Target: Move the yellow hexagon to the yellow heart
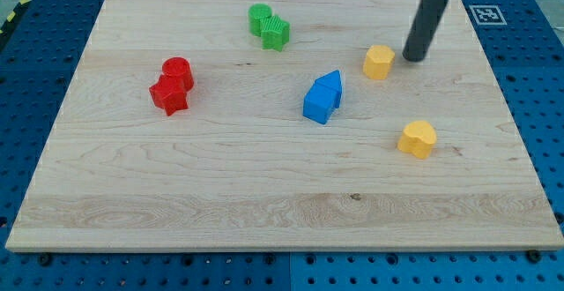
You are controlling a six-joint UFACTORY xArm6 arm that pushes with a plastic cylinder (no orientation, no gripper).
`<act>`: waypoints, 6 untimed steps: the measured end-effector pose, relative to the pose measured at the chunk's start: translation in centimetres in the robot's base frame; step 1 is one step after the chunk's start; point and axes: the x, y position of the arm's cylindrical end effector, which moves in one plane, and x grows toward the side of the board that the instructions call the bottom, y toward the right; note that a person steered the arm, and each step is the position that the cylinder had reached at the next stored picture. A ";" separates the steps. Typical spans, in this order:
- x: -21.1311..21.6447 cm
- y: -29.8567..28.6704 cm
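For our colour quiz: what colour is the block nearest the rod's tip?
Yellow: the hexagon, just left of my tip, in the camera view.

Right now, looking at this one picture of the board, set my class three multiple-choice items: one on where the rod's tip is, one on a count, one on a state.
1. My tip is where?
A. right of the yellow hexagon
B. beside the red blocks
C. below the yellow heart

2. How many yellow blocks?
A. one
B. two
C. four

3. The two blue blocks:
A. lie far apart
B. sit together
C. are off the board

Key: 1 A, the tip stands just to the view's right of the hexagon. 2 B, hexagon and heart only. 3 B, they sit against each other.
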 end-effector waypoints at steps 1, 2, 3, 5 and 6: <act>-3.2 -3.8; -2.5 -6.9; 0.4 -7.8; 2.7 -7.0; 1.0 -7.0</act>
